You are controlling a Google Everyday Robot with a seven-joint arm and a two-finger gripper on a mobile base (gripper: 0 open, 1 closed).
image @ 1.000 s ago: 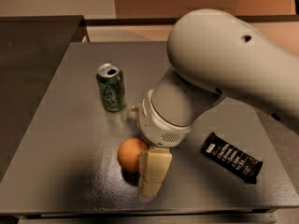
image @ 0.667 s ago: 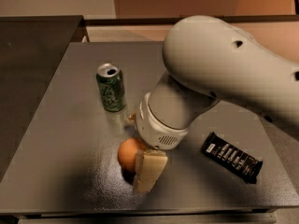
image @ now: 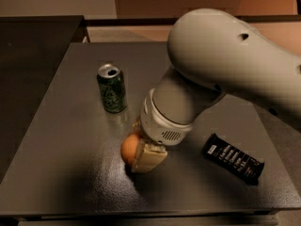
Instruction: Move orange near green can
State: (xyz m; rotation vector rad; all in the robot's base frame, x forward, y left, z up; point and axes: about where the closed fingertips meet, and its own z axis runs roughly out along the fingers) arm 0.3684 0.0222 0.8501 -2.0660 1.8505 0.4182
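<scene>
The orange point(image: 127, 149) is at the front middle of the dark table point(image: 61, 140), held in my gripper point(image: 135, 158). One cream finger point(image: 150, 158) presses its right side; the other finger is hidden behind the fruit. The orange rests on the table, with a shadow beneath it. The green can point(image: 111, 88) stands upright to the back left of the orange, about one can height away, its pull-tab top open to view. My large white arm reaches in from the upper right and covers the table's middle right.
A flat black snack bar wrapper point(image: 233, 158) lies to the right of the gripper, near the front right. A darker counter point(image: 33, 46) borders the table on the left. The table's front edge runs near the bottom of the picture.
The gripper and the orange have shifted slightly toward the can. The finger now looks shorter and closer against the fruit. The can and the wrapper have not moved.
</scene>
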